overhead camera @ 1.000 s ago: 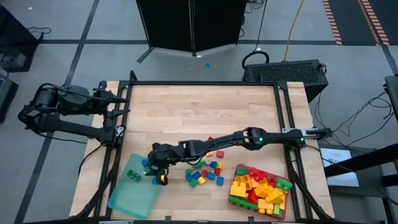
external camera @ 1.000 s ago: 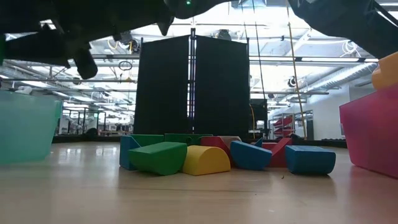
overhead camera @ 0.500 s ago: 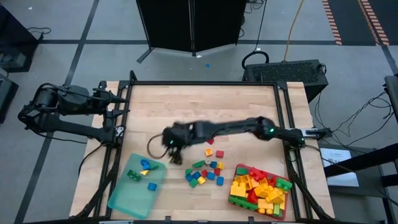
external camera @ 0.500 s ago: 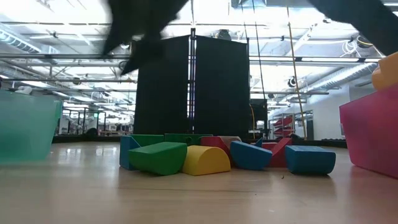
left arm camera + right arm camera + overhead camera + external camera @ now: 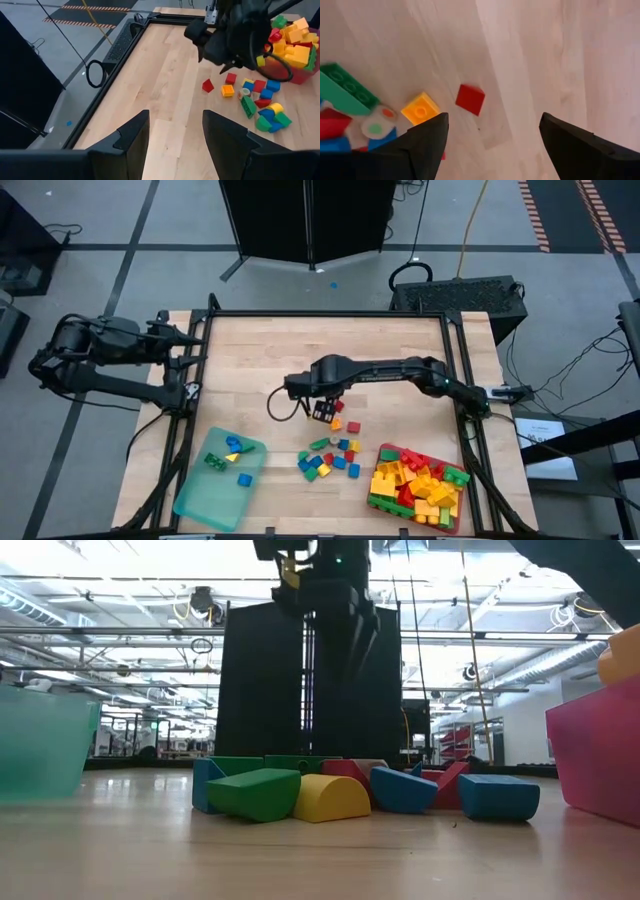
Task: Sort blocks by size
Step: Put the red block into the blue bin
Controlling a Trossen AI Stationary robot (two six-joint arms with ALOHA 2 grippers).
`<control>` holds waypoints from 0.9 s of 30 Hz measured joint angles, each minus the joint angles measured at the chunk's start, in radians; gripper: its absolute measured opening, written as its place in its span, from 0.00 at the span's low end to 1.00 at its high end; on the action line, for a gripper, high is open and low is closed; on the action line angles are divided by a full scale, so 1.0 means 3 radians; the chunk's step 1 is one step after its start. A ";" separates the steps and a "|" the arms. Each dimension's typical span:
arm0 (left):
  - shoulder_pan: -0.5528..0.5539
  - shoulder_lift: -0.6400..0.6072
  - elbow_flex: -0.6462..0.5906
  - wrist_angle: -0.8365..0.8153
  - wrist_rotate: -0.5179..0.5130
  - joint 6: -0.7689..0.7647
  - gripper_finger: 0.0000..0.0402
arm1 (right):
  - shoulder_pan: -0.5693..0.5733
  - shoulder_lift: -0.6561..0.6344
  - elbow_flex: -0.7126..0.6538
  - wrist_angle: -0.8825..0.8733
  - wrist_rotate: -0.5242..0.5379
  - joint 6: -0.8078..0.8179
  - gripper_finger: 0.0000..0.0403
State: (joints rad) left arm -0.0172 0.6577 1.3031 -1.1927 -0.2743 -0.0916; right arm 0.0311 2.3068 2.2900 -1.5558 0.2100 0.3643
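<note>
The right claw (image 5: 322, 411) hangs over the middle of the wooden desk (image 5: 300, 350), just above the loose blocks (image 5: 333, 455); its two dark fingers (image 5: 425, 140) stand wide apart and hold nothing; bare wood shows between them, with a small red block (image 5: 470, 99) and an orange block (image 5: 421, 108) lying close below on the desk.

The loose blocks sit in a little heap at about 5 o'clock from the desk's middle; they are red, yellow, green and blue, and some touch each other; from low down I can see a green block (image 5: 254, 793) leaning on a yellow rounded one (image 5: 332, 798).

The red tray (image 5: 418, 486) is at the 4 o'clock corner of the desk and is piled with bigger yellow, red and green blocks; the see-through teal tray (image 5: 218, 480) is at the 7 o'clock corner, and a few tiny blocks lie in it, green, blue and yellow.

The left claw (image 5: 172, 132) waits off the desk's 9 o'clock edge, well apart from the blocks; its fingers are partly open and hold nothing.
</note>
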 joint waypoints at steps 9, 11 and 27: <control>0.0001 -0.0083 -0.0001 -0.0040 0.0000 -0.0106 0.47 | -0.0018 -0.0818 -0.1641 0.1041 -0.0171 0.0398 0.75; 0.0001 -0.0088 -0.0001 -0.0043 -0.0001 -0.0106 0.47 | -0.0020 -0.1141 -0.2199 0.1521 -0.0173 0.0648 0.75; 0.0001 -0.0096 -0.0001 -0.0021 -0.0278 -0.0106 0.47 | -0.0064 -0.1414 -0.3658 0.3542 -0.0112 0.1305 0.75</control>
State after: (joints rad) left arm -0.0170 0.6289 1.3029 -1.1990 -0.3576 -0.1234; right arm 0.0118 1.8825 1.1927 -0.4932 0.1764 0.7558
